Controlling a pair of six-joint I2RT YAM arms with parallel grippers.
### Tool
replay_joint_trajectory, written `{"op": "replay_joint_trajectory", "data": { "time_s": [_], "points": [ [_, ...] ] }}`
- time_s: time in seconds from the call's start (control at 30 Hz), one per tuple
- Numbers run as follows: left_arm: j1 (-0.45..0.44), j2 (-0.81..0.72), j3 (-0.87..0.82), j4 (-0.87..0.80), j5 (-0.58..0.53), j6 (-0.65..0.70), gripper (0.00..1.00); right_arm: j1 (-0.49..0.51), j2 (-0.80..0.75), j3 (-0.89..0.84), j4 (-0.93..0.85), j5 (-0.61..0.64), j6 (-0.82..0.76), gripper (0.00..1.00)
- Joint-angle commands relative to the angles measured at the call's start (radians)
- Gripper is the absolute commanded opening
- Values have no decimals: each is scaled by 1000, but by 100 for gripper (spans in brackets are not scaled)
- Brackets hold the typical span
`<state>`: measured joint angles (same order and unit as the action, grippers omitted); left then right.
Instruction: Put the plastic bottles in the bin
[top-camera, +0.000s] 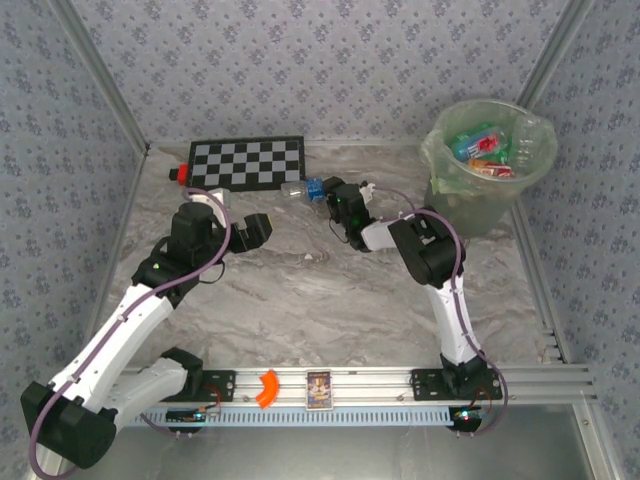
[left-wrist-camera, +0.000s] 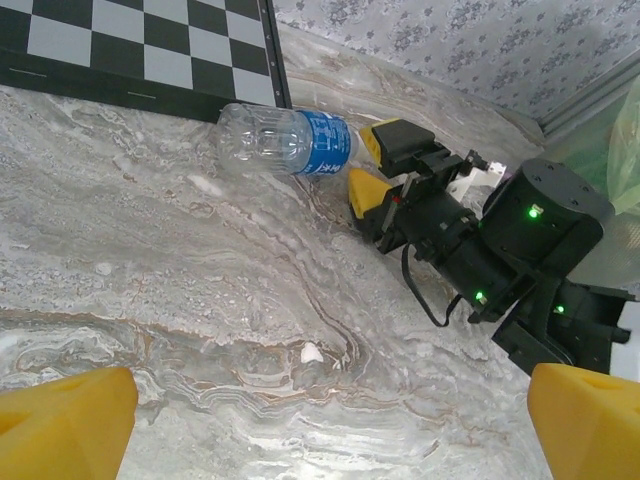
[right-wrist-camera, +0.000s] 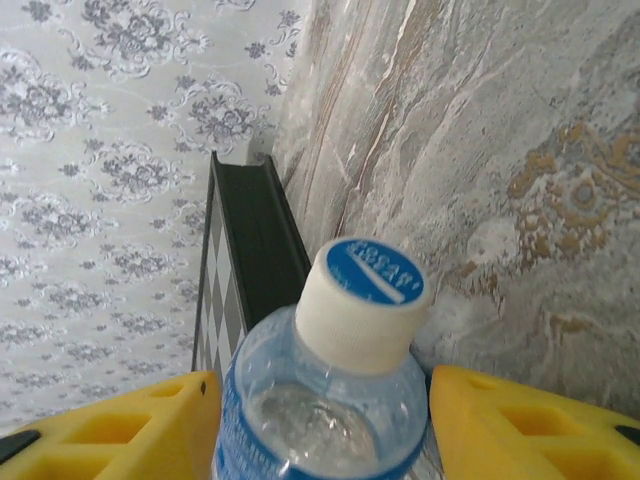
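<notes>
Your grey marbled bench (top-camera: 330, 300) fills the floor of the cell. At its far right corner stands the pale-green translucent round bin (top-camera: 475, 205), with green- and red-labelled plastic bottles (top-camera: 480, 150) heaped inside. Far left of centre, the flat black-and-white checkerboard (top-camera: 245, 162) lies on the bench. Your left tool (top-camera: 255, 232) hangs above the bench, yellow fingers (left-wrist-camera: 60, 425) spread wide, nothing between them. Your right tool (right-wrist-camera: 325, 430) is down by the board's near right corner, its part-open fingers around the cap end of the clear plastic bottle with a blue label (top-camera: 303, 189). That bottle lies on its side just beside the board, well apart from the bin, and its white cap (right-wrist-camera: 365, 300) sits between the fingers. A small red block (top-camera: 178, 173) sits at the board's left end.
</notes>
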<state>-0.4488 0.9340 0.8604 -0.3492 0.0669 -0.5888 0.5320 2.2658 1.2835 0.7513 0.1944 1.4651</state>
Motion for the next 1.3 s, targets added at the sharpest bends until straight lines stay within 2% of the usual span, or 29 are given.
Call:
{"op": "replay_joint_trajectory", "data": {
  "time_s": [0.0, 0.27, 0.43, 0.5, 0.6, 0.67, 0.8, 0.93, 1.07, 1.27],
  "points": [
    [1, -15, 16, -28, 9, 7, 100, -18, 45, 53, 27, 4, 62, 55],
    [1, -28, 21, -41, 8, 13, 100, -38, 104, 121, -15, 6, 75, 53],
    [1, -29, 43, -65, -1, 27, 100, -46, 133, 158, -23, -24, 72, 47],
    [2, -23, 46, -61, 1, 24, 100, -47, 130, 170, -47, -33, 52, 48],
    [1, -14, 51, -59, 8, 17, 100, -52, 131, 196, -101, -71, 39, 56],
    [1, -10, 49, -56, 10, 11, 100, -51, 132, 206, -113, -77, 33, 56],
    [1, -10, 51, -56, 14, 8, 100, -52, 149, 264, -229, -108, 49, 56],
    [1, -17, 52, -60, 10, 10, 100, -43, 139, 331, -479, -121, 66, 56],
    [1, -26, 51, -64, 5, 17, 100, -44, 157, 390, -558, -110, 58, 56],
    [2, -37, 46, -68, -2, 26, 100, -58, 232, 495, -593, -183, 53, 53]
  ]
}}
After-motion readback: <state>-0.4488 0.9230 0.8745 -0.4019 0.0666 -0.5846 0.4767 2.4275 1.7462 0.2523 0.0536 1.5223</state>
